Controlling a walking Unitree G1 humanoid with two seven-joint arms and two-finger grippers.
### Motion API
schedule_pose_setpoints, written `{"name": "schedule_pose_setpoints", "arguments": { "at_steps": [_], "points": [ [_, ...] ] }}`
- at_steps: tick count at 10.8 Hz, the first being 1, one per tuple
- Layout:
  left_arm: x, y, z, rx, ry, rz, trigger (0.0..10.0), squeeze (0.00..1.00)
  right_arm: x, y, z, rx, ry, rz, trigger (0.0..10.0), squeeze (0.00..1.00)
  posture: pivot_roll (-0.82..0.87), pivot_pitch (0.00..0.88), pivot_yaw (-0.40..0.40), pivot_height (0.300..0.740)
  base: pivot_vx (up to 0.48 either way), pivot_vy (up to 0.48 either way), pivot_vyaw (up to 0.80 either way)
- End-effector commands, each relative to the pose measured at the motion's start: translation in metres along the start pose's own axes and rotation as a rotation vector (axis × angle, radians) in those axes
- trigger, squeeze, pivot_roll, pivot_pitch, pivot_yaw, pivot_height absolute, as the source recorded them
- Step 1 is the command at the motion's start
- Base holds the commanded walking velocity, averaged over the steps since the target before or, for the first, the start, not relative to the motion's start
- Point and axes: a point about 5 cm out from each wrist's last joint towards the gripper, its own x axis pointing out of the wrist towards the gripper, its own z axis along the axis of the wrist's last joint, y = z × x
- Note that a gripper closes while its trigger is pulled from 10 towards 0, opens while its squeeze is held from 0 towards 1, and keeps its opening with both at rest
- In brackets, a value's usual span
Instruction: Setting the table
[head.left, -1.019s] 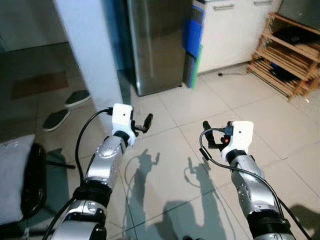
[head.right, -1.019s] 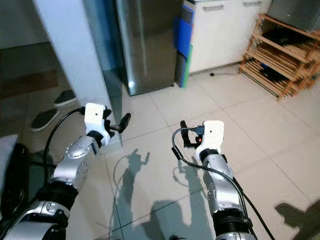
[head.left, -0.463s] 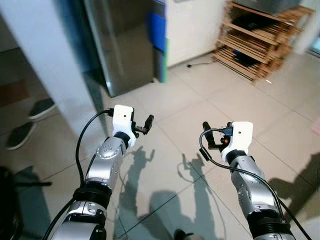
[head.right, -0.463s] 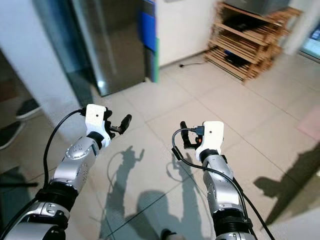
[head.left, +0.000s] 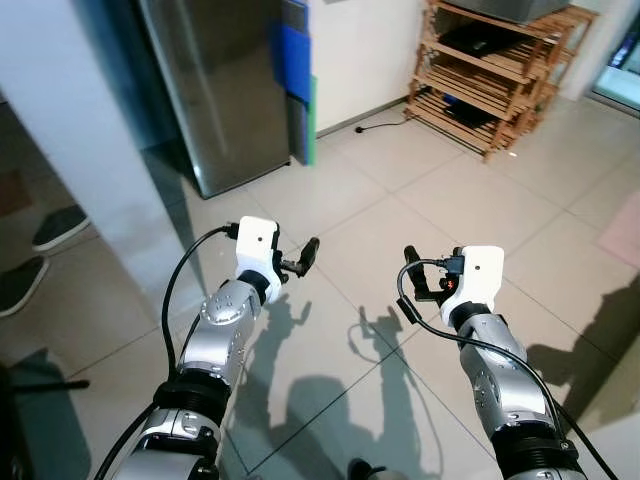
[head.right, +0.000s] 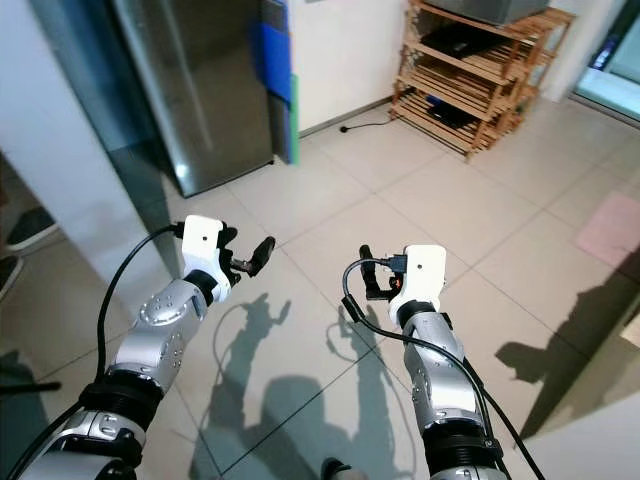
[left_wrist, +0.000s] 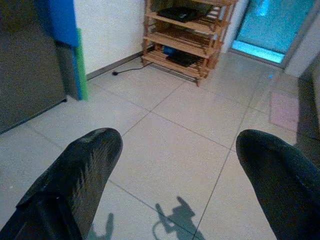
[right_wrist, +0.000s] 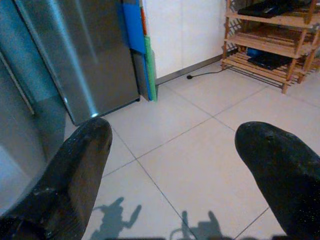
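Note:
Both arms are held out in front of me over a pale tiled floor (head.left: 420, 200). My left gripper (head.left: 301, 259) is open, its black fingers spread with nothing between them; the left wrist view has the left gripper (left_wrist: 175, 170) aimed at bare tiles. My right gripper (head.left: 413, 274) is also open and empty. In the right wrist view the right gripper (right_wrist: 172, 165) points toward the fridge and floor.
A steel fridge (head.left: 215, 80) stands ahead on the left beside a white pillar (head.left: 70, 130). Blue and green boards (head.left: 297, 75) lean by it. A wooden rack (head.left: 490, 65) is at the back right, a cable (head.left: 375, 125) on the floor, shoes (head.left: 55, 225) at far left.
The camera has swung to the right: the fridge and pillar slid left and the wooden rack came further into view. Both arms stay held out, grippers still open.

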Motion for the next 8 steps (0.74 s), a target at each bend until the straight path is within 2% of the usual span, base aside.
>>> {"name": "schedule_pose_setpoints", "arguments": {
  "at_steps": [1,6,8],
  "points": [
    [0.0002,-0.0029,0.0058,0.027,-0.031,-0.025,10.0,0.0,0.0008,-0.0023,-0.0004,-0.003,0.008,-0.01,10.0,0.0,0.03,0.0,0.006,0.74,0.458,0.0,-0.74],
    [0.0001,-0.0126,0.0044,0.036,-0.02,-0.102,10.0,0.0,0.002,-0.0024,0.0,-0.004,0.007,-0.01,10.0,0.0,0.03,0.0,0.007,0.74,0.464,0.0,-0.74],
    [-0.0004,-0.0119,0.0038,0.038,-0.014,-0.096,10.0,0.0,0.0019,-0.003,0.0002,0.003,0.002,-0.011,10.0,0.0,0.03,0.0,0.007,0.74,0.0,0.0,-0.73]
  ]
}}
